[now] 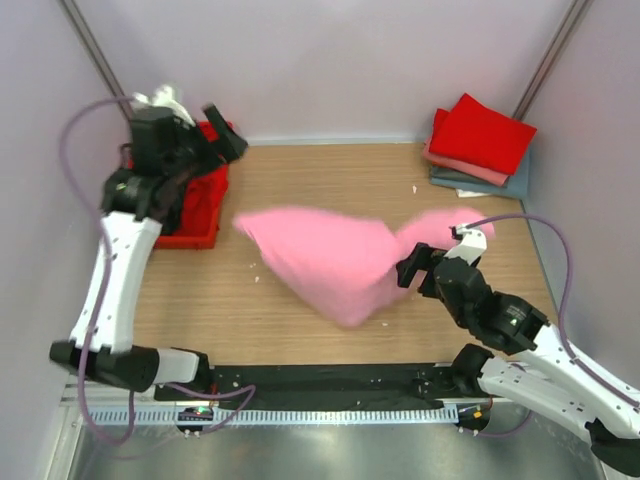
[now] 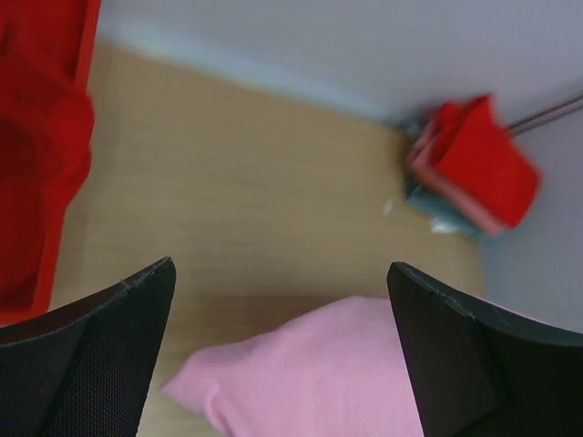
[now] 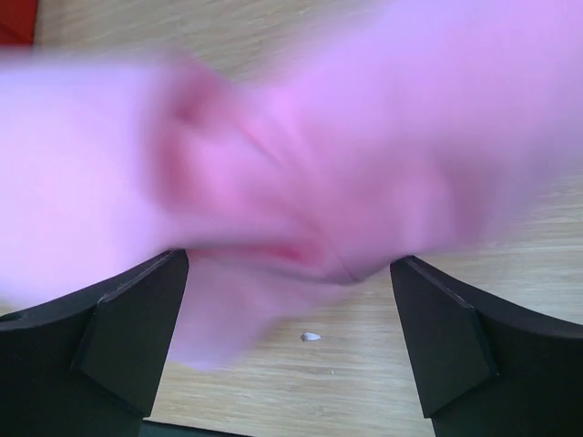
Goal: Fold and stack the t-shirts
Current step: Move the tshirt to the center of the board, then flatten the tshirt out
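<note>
The wooden table [image 1: 300, 180] fills the middle of the frame. A light pink t-shirt [image 1: 330, 255] is at its centre, blurred. A stack of folded shirts [image 1: 482, 135], red on top, is at upper right, and a red tray [image 1: 200, 220] at upper left. The left end effector [image 2: 281, 266] is open and empty. The right end effector [image 3: 290, 259], at the pink t-shirt's right edge, also stands open.

the left gripper [image 2: 281, 266] hung with its 2 dark fingers [image 2: 100, 364] spread wide, nothing between them. near, a light pink t-shirt [image 2: 319, 382] showed over the wooden table [image 2: 246, 173]. far right sat a stack of folded t-shirts [image 2: 474, 173], red on top. a red tray [image 2: 44, 246] filled the left edge.
</note>
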